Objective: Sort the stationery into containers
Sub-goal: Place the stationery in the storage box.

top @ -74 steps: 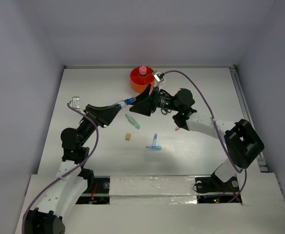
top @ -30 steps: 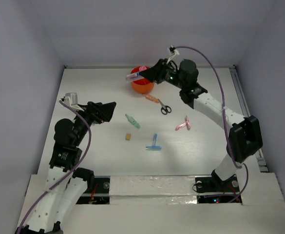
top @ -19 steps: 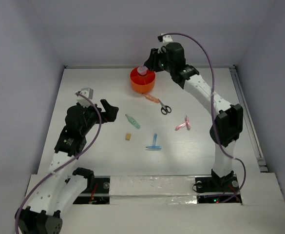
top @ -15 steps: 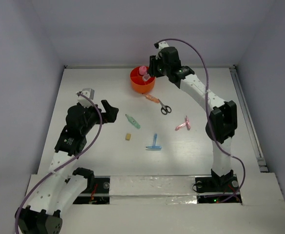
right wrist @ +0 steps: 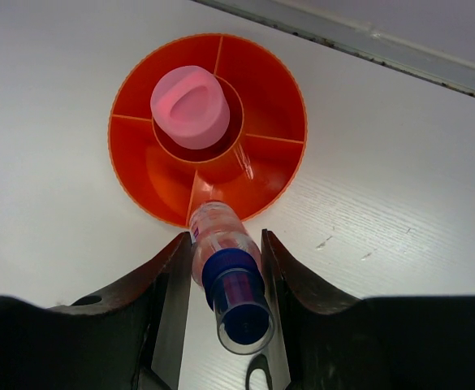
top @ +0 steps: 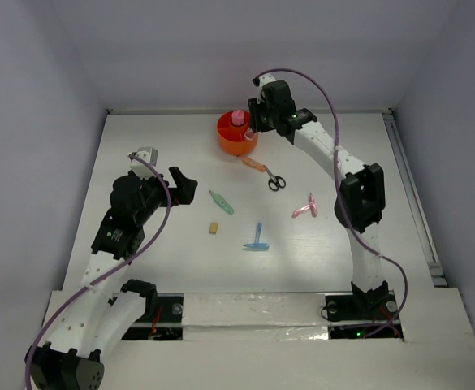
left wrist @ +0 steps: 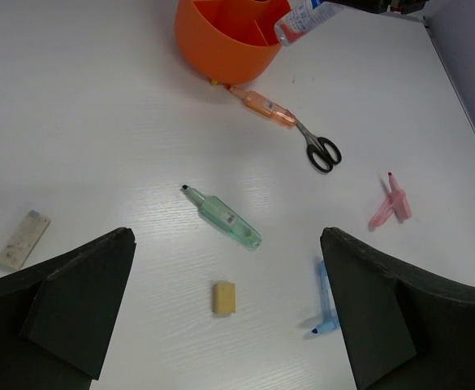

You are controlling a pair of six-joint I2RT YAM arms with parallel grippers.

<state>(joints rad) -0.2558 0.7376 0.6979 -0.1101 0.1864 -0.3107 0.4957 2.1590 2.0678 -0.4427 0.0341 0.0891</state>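
Note:
The orange tub (top: 235,140) stands at the back of the table, with the pink-capped glue bottle (right wrist: 190,106) upright in its centre cell. My right gripper (right wrist: 225,236) is shut on a clear blue-capped tube (right wrist: 233,284), nose down over the tub's near rim (right wrist: 278,106). Well short of the tub hangs my left gripper (left wrist: 227,237), open and holding nothing. On the table below it lie a green piece (left wrist: 225,217), a tan eraser (left wrist: 225,296), a light-blue T piece (left wrist: 325,302), a pink piece (left wrist: 391,203) and the black-handled scissors (left wrist: 294,134).
A small pale flat piece (left wrist: 19,240) lies left of the green piece. The table's back wall runs just behind the tub, and a rail (top: 412,187) lines the right edge. The right arm (top: 334,154) arches around the scissors and pink piece.
The right gripper carried the tube from mid-table over to the tub and tipped it nose down. The left arm drew back toward its base, jaws open.

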